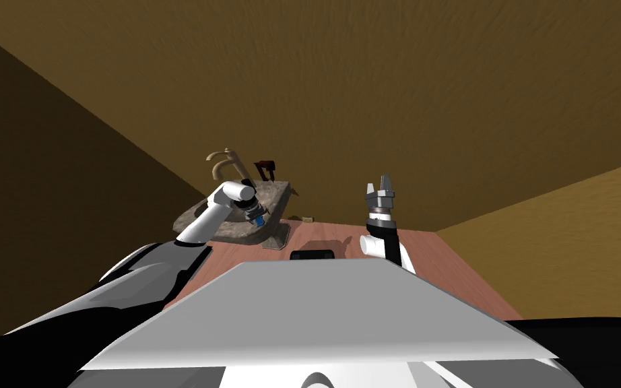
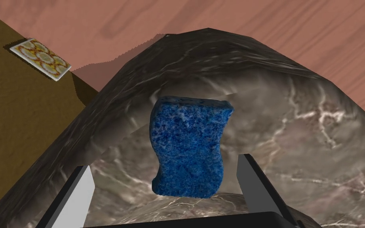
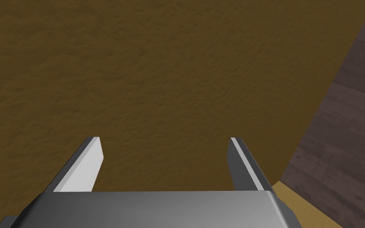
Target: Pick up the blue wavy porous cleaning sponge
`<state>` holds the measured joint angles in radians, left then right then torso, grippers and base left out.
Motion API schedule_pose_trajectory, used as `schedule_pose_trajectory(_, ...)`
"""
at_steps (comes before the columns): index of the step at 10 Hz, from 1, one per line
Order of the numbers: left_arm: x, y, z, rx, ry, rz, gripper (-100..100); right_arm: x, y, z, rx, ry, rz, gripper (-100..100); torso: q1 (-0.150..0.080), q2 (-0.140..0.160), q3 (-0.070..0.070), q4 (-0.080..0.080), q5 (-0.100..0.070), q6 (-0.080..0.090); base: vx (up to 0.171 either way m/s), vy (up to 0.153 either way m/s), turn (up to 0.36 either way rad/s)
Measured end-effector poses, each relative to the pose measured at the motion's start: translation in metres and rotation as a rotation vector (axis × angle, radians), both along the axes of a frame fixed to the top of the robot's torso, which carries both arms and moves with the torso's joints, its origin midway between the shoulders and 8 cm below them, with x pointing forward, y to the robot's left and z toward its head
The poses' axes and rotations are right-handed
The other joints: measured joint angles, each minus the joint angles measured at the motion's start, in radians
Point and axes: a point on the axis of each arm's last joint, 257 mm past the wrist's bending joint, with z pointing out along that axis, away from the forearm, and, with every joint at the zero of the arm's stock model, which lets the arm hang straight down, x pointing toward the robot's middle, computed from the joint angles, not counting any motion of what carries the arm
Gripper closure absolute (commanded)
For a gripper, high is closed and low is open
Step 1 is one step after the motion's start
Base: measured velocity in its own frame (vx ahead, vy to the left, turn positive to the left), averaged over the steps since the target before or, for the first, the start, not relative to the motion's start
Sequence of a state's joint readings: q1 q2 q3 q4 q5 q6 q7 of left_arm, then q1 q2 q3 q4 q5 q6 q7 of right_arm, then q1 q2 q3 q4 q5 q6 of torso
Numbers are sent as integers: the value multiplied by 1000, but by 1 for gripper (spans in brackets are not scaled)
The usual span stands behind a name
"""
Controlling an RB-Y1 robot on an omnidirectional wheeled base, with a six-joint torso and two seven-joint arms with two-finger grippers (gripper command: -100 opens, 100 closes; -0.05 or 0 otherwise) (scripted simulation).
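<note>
A blue wavy sponge (image 2: pixel 188 147) lies on the rim of a grey marbled basin (image 2: pixel 296 118). My left gripper (image 2: pixel 166 178) is open, one finger on each side of the sponge's near end, neither touching it. From the head camera, the left gripper (image 1: pixel 257 217) reaches down over the basin's rim, and a speck of blue, the sponge (image 1: pixel 260 220), shows at its tip. My right gripper (image 1: pixel 380 190) is raised above the floor, pointing up, and its fingers (image 3: pixel 86 162) stand open with nothing between them.
The basin sits on a pedestal on a reddish wooden floor (image 1: pixel 437 263). A curved tan tap (image 1: pixel 225 162) and a dark fixture (image 1: pixel 265 168) stand behind it. A patterned tile (image 2: pixel 40 58) is low on the wall beyond the basin. Brown walls close in behind and to both sides.
</note>
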<state>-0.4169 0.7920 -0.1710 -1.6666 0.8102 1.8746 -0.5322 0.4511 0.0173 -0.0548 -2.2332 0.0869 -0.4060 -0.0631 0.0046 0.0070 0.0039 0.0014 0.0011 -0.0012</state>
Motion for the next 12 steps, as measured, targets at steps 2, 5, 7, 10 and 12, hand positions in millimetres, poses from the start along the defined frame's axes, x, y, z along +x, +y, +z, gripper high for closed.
schedule_pose_trajectory(2,0,1,-1,0,-1,3,100,0,0,0,0,0,0,0,-3,-5,-3,-1,0,0,-7,5,3)
schedule_pose_trajectory(5,0,0,0,0,-1,1,100,0,0,0,0,0,0,0,-4,-7,-4,-2,-1,-1,0,0,0)
schedule_pose_trajectory(7,0,0,0,0,-1,2,100,0,0,0,0,0,0,0,-4,-7,-4,-2,-1,-1,24,-16,146)
schedule_pose_trajectory(10,-5,-7,12,-1,-3,-49,100,0,0,0,0,0,0,0,-8,-13,-7,-2,-2,-1,107,-71,240)
schedule_pose_trajectory(12,-8,-8,18,-1,-3,-75,0,0,0,0,0,0,0,0,-6,-12,-7,-3,-1,0,28,-20,23)
